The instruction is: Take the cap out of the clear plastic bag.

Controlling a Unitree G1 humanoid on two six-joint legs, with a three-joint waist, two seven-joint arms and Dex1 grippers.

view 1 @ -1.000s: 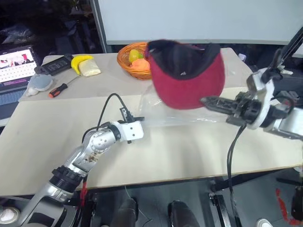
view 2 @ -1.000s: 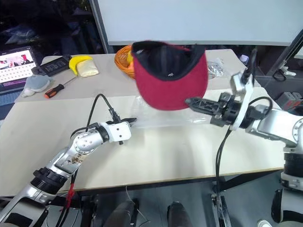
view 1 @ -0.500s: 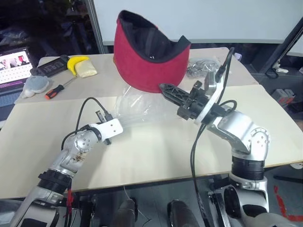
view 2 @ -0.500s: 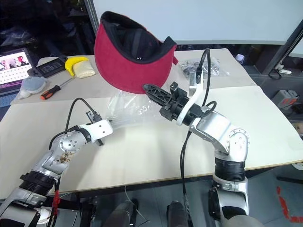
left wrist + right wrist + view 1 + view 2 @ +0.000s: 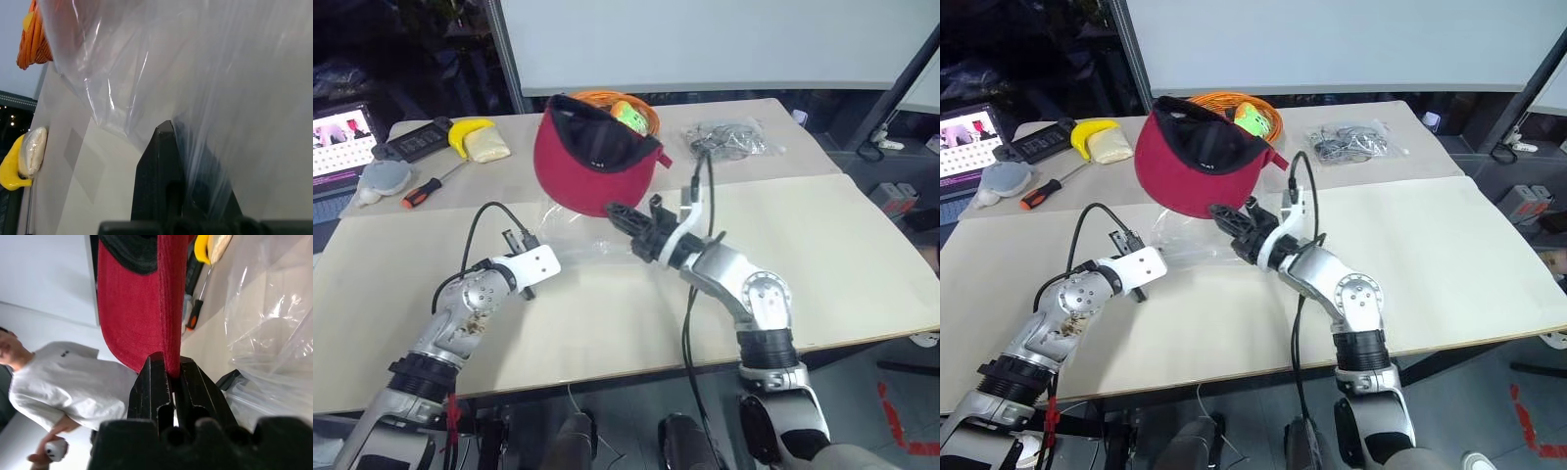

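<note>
Beige tabletop (image 5: 862,255) noted. Your right gripper (image 5: 615,211) is clenched on the cap (image 5: 589,157), held clear above the clear plastic bag (image 5: 570,230); your left gripper (image 5: 522,238) pinches that bag's edge. Behind the cap sits an orange basket (image 5: 641,110). Since earlier, the cap has swung leftward and lower.
</note>
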